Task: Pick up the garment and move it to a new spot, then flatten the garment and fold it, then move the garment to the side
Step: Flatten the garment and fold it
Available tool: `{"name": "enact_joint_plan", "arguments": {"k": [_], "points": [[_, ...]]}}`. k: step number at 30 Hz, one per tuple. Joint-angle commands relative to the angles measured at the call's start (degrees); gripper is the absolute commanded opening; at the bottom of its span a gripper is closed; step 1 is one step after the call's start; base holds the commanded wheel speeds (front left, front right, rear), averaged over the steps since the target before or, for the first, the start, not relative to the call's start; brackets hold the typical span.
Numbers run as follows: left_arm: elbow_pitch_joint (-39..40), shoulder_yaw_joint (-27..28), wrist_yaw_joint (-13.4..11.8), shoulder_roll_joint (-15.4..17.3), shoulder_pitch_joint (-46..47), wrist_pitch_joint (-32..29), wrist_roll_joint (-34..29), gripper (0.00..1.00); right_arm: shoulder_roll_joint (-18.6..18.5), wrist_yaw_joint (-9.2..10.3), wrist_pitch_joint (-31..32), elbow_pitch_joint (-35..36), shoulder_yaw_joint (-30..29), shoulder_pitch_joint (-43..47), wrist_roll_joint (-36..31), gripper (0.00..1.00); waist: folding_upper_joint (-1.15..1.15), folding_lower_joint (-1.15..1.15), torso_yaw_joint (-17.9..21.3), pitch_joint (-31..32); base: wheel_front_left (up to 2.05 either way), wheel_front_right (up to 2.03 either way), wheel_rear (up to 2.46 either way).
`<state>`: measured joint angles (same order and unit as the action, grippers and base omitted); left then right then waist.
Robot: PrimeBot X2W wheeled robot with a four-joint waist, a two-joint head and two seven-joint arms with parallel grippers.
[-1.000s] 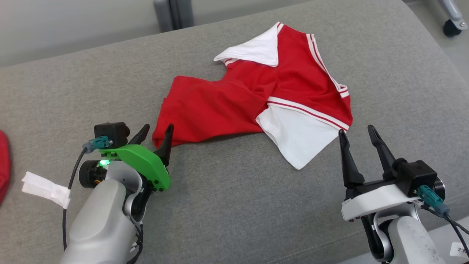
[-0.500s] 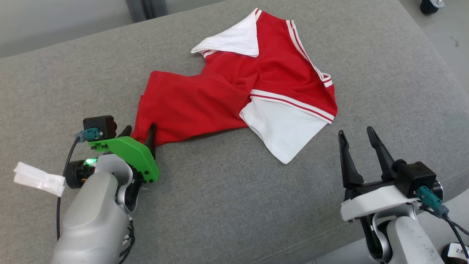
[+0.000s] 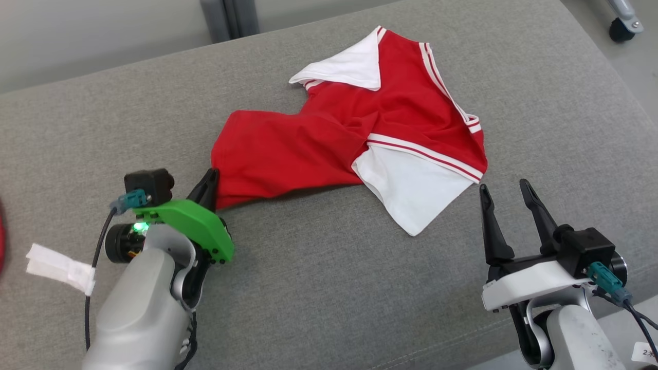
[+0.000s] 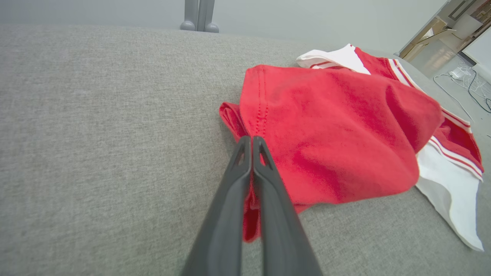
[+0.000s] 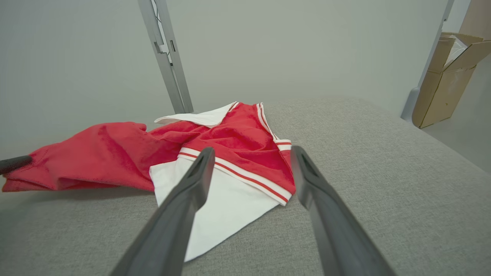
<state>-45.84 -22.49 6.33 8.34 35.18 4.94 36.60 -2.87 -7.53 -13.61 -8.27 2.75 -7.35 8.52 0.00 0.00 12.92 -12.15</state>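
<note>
Across the grey cushion (image 3: 329, 298), at lower left, my left gripper (image 3: 209, 180) is pinched tight on a corner of the garment (image 3: 329, 144), which sprawls mid-frame. At lower right my right gripper (image 3: 504, 186) stands wide, holding nothing. Far right on the floor, a cardboard box (image 5: 445, 76) has its flaps up and I cannot see its contents.

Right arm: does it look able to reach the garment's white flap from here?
Probably yes. The right gripper is open, the white flap lies just ahead of its fingertips, and nothing sits between them.
</note>
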Motion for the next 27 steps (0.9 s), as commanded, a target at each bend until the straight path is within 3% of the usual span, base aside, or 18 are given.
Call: {"name": "enact_joint_plan", "arguments": {"k": [1, 6, 7, 8, 12, 19, 27], "points": [[1.2, -0.2, 0.3, 1.1, -2.1, 1.1, 0.4, 0.00, 0.0, 0.08, 0.2, 0.4, -0.2, 0.6, -0.4, 1.00, 0.00, 0.00, -1.2, 0.9, 0.00, 0.00, 0.00], [9.1, -1.8, 0.8, 2.9, -9.2, 4.3, 0.5, 0.00, 0.0, 0.08, 0.9, 1.4, -0.7, 1.6, -0.5, 1.00, 0.00, 0.00, -3.2, 1.4, 0.00, 0.00, 0.00], [10.3, -2.1, 0.8, 3.1, -10.4, 4.3, 0.8, 0.44, 0.0, 0.08, 1.1, 1.6, -0.8, 1.7, -0.4, 1.00, 0.00, 0.00, -3.5, 1.3, 0.00, 0.00, 0.00], [11.9, -2.4, 0.9, 3.3, -11.8, 3.9, 1.2, 1.00, 0.0, 0.08, 1.3, 1.8, -0.7, 1.8, -0.3, 1.00, 0.00, 0.00, -3.8, 1.3, 0.00, 0.00, 0.00], [16.3, -2.2, 0.6, 3.8, -15.3, 0.8, 3.7, 1.00, 0.0, 0.08, 1.6, 2.2, -0.8, 1.8, 0.0, 1.00, 0.00, 0.00, -4.5, 1.0, 0.00, 0.00, 0.00], [22.6, 1.4, -3.5, 5.9, -12.1, -6.3, 7.6, 1.00, 0.0, 0.08, 1.7, 2.5, -0.6, 1.3, 0.4, 1.00, 0.00, 0.00, -4.1, 0.0, 0.00, 0.00, 0.00], [15.0, 2.8, -6.5, 3.3, -2.4, -16.8, 12.5, 1.00, 0.0, 0.08, 1.1, 2.1, 0.4, -0.3, 1.1, 1.00, 0.00, 0.00, -0.9, -2.4, 0.00, 0.00, 0.00]]}}
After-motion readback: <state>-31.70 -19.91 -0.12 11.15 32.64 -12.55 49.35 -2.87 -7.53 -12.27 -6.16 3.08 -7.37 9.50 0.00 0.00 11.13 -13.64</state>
